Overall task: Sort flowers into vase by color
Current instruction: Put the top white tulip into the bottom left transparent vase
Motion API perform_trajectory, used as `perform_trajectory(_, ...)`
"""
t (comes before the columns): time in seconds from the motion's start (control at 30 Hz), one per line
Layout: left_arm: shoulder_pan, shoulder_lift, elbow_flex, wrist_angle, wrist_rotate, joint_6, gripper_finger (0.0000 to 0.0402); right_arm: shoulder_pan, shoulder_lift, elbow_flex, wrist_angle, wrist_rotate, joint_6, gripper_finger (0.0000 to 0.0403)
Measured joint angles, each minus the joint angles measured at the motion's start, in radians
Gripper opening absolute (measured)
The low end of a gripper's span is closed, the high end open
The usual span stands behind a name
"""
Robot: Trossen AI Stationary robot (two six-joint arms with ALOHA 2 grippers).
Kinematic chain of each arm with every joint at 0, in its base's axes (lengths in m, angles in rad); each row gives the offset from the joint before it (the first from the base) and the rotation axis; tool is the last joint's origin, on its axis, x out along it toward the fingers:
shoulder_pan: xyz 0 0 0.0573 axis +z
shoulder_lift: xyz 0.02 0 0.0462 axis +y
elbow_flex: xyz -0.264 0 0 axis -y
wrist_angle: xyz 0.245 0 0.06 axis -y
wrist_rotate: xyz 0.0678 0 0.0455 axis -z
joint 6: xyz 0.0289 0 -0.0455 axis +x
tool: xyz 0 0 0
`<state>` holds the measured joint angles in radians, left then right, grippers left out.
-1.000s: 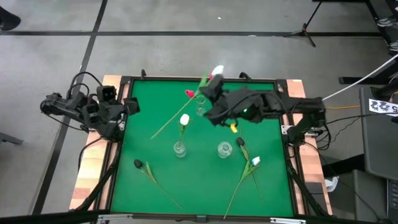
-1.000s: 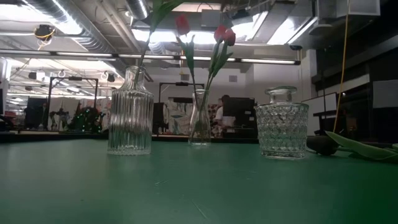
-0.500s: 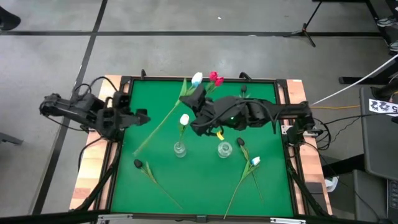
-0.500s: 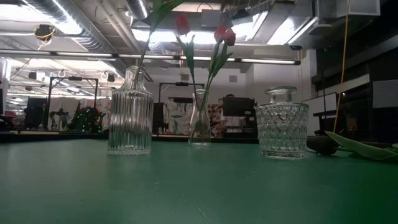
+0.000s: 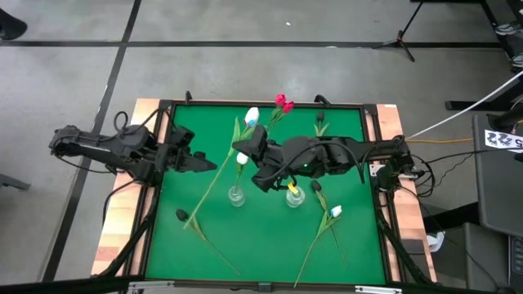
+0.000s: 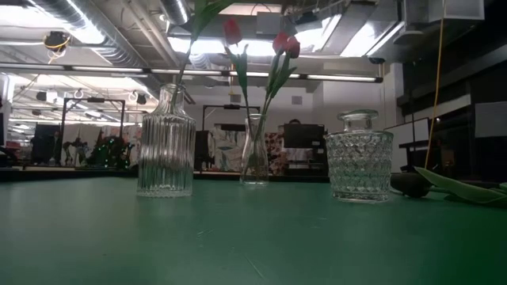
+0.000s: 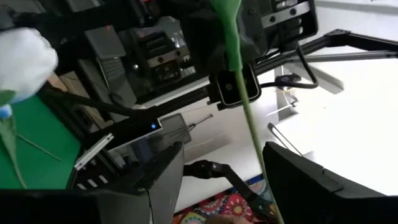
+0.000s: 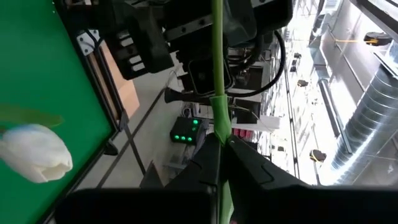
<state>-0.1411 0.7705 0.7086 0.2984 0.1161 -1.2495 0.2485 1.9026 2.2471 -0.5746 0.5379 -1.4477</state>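
My right gripper [image 5: 244,145] hangs over the table's middle, shut on a white tulip whose head [image 5: 252,116] points toward the far edge and whose long stem [image 5: 214,175] slants toward the near left. My left gripper [image 5: 211,164] is open beside that stem, which in the left wrist view runs between its two fingers [image 7: 292,177]. Another white tulip [image 5: 242,158] stands in the ribbed vase [image 6: 165,142]. Red tulips [image 5: 283,103] stand in the slim vase [image 6: 253,154]. The studded vase [image 6: 360,158] holds no flower. My right gripper pinches the white tulip's stem [image 8: 217,118] between its two shut fingers, at the part nearer the head. The fingers come about level from the table's right. The flower is lifted clear and slants over the table. Whether my left gripper touches the stem [image 7: 249,118], I cannot tell.
A near-black tulip [image 5: 181,215] lies at the near left. A white tulip [image 5: 335,211] and a near-black one [image 5: 317,186] lie at the near right, and another dark head [image 5: 320,128] lies at the far right. The raised frame [image 5: 155,204] borders the green mat.
My right gripper has carried the white tulip toward the table's left and near side. The flower has swung about, its head coming left and its stem end going nearer. My left gripper has reached in toward the table's right, rolling, up to the stem, and has stayed open.
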Motion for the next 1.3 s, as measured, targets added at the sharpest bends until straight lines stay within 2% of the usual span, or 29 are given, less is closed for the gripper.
perform_trajectory(0.4,0.0,0.066,0.0,0.153,0.024,-0.025,0.0217,-0.017,0.0,0.0,-0.012,-0.036,-0.023,0.0017)
perform_trajectory(0.83,0.0,0.101,0.0,0.169,0.032,-0.046,0.0217,-0.073,0.028,0.0,-0.007,-0.109,-0.025,0.0017)
perform_trajectory(1.13,0.0,0.103,0.0,0.187,0.057,-0.035,0.0215,-0.074,0.059,0.0,-0.006,-0.072,-0.075,0.0017)
perform_trajectory(1.3,0.0,0.103,0.0,0.186,0.079,-0.034,0.0183,-0.074,0.064,0.0,-0.01,-0.033,-0.079,0.0017)
